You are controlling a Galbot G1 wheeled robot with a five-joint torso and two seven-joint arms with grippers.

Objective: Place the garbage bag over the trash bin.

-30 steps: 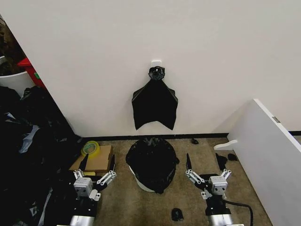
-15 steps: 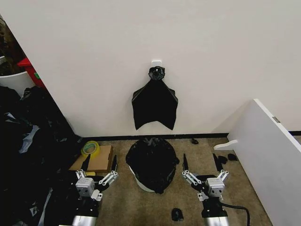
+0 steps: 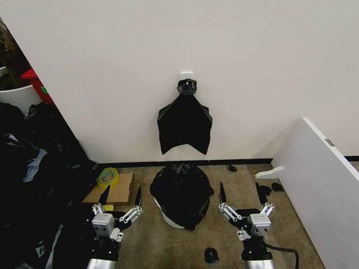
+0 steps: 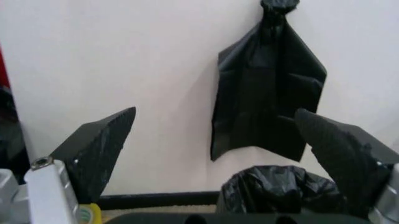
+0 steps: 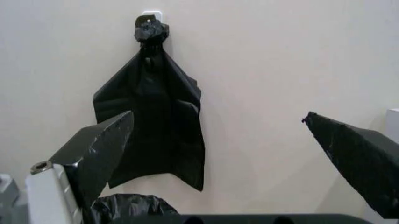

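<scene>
The garbage bag [image 3: 182, 190], black, glossy and crinkled, is draped over the trash bin [image 3: 170, 221], a white bucket on the floor by the wall; just a strip of its white wall shows below the bag. My left gripper [image 3: 122, 196] is open, low and to the left of the bin, apart from it. My right gripper [image 3: 240, 191] is open on the bin's right side, also apart. The left wrist view looks between the open black fingers [image 4: 100, 149] at the bag's top [image 4: 274, 186]. In the right wrist view the bag [image 5: 124, 205] sits low between the fingers [image 5: 93, 154].
A flat black bundle [image 3: 184, 120] hangs knotted from a wall hook above the bin. A cardboard box [image 3: 118, 189] with a yellow tape roll [image 3: 107, 176] lies to the left, beside a heap of black plastic [image 3: 33, 185]. A white panel [image 3: 320, 185] stands to the right. Black scraps [image 3: 210, 255] dot the floor.
Both grippers have shifted slightly, drawing a little lower and nearer the bin's sides, and both stay open. The bag and bin have not moved.
</scene>
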